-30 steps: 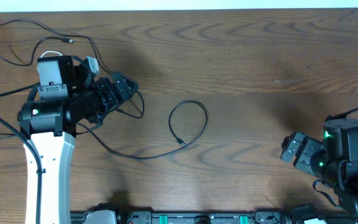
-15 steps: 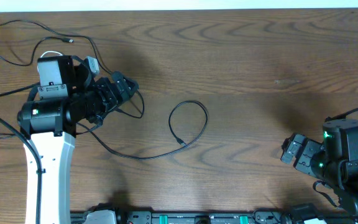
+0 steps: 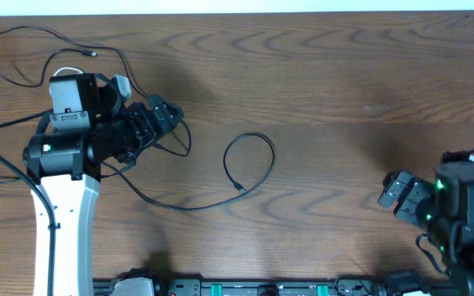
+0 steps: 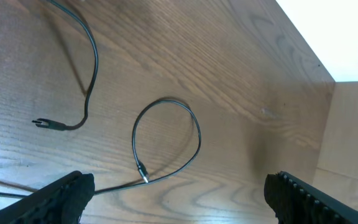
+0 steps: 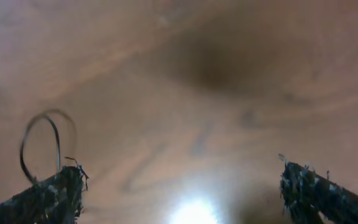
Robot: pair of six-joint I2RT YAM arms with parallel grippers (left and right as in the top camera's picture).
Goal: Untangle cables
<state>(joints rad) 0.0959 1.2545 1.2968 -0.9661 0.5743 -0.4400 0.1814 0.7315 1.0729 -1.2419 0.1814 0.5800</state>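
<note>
A thin black cable (image 3: 253,164) lies looped at the table's middle, its plug end inside the loop; it also shows in the left wrist view (image 4: 166,140) and, blurred, in the right wrist view (image 5: 42,140). Another black cable (image 3: 39,41) curls at the far left corner. A short black cable end (image 4: 73,93) with a plug lies near the left gripper. A bit of white cable (image 3: 71,71) peeks out behind the left arm. My left gripper (image 3: 164,115) is open and empty, left of the loop. My right gripper (image 3: 389,191) is open and empty at the right edge.
The white-and-black left arm (image 3: 60,189) covers part of the left side. A pale wall or box (image 4: 347,124) stands past the table's far edge. The wooden table (image 3: 344,90) fills the view.
My right arm has drawn back a little to the right. The left arm and the cables have not moved.
</note>
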